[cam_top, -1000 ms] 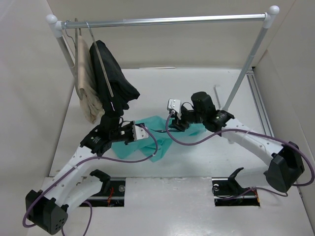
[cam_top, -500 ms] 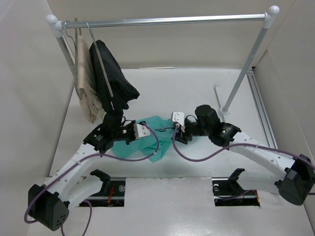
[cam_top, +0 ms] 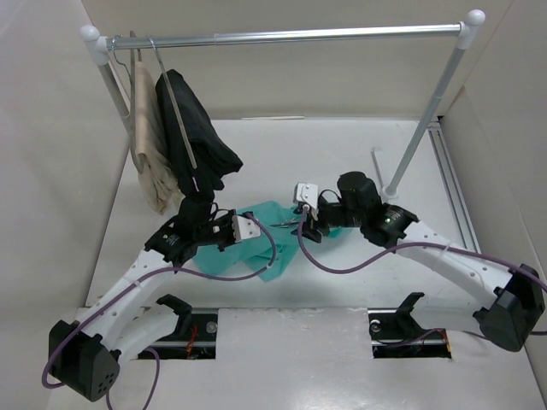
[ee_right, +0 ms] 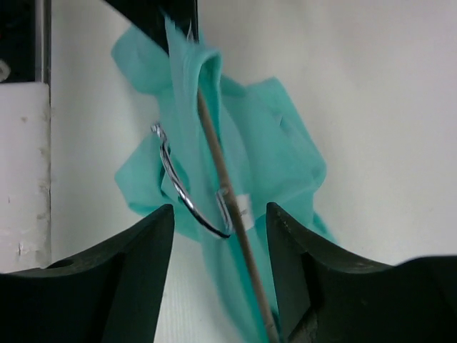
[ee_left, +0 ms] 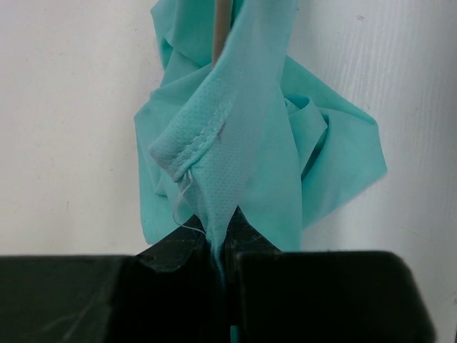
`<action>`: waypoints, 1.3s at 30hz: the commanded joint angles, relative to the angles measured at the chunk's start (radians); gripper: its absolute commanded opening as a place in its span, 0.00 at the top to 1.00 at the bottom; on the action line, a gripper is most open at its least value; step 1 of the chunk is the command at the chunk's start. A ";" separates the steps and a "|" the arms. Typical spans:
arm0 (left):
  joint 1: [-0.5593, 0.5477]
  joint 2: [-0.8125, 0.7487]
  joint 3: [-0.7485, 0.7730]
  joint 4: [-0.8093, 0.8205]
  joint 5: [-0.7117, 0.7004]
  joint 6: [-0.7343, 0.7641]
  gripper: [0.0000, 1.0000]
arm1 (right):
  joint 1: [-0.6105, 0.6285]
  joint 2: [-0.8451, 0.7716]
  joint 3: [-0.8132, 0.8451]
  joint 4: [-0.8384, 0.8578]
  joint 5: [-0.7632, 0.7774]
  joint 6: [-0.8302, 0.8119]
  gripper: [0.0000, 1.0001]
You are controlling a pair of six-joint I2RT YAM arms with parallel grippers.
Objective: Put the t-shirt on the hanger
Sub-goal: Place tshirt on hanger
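My left gripper (ee_left: 218, 251) is clamped on the teal t-shirt (ee_left: 246, 143) at frame bottom. My right gripper (ee_right: 220, 214) gapes around the hanger (ee_right: 213, 139), whose arm runs top-centre to bottom, wire hook (ee_right: 178, 189) curling left.

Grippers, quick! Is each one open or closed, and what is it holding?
The left gripper is closed, pinching the t-shirt.
The right gripper is open, with the hanger between its fingers, not clamped.
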 commanded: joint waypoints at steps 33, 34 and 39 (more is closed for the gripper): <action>0.000 -0.035 -0.012 0.037 0.013 -0.014 1.00 | -0.080 0.104 0.015 0.006 -0.081 -0.095 0.53; 0.000 -0.035 -0.012 0.037 0.004 -0.014 1.00 | -0.080 0.092 0.015 -0.003 -0.068 -0.095 0.53; 0.000 -0.035 -0.030 0.028 0.004 0.004 1.00 | -0.071 0.012 0.024 -0.043 -0.040 -0.073 0.53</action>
